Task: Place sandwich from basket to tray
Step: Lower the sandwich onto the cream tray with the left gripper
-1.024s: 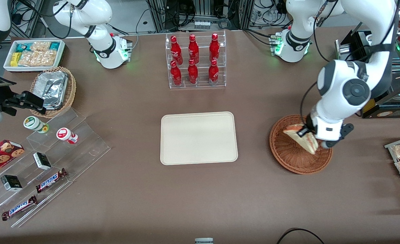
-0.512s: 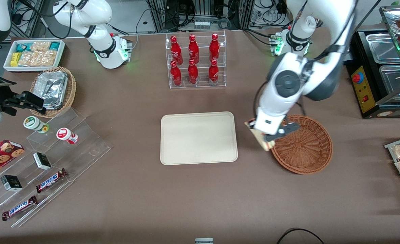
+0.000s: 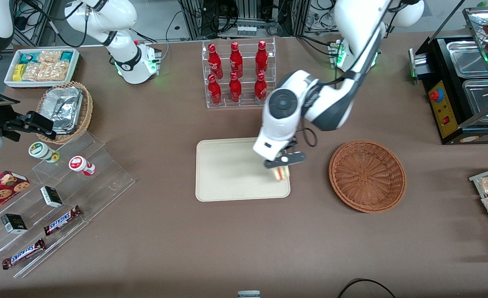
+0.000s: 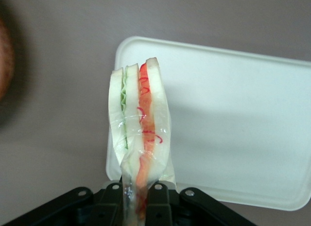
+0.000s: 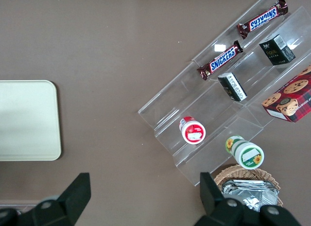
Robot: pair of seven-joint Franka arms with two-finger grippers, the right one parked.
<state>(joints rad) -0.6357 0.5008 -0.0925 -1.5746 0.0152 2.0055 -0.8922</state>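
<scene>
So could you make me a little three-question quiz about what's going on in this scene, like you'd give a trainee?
1. True or false: the sandwich lies flat on the tray.
2. Which is empty? A) the bottle rack B) the reddish-brown basket C) the white snack box
3. Fill in: the gripper hangs over the tray's edge nearest the ____.

Key
1. False. The gripper is shut on the sandwich, which hangs above the tray.
2. B. The rack holds six red bottles and the box holds snack packets.
3. Basket.
</scene>
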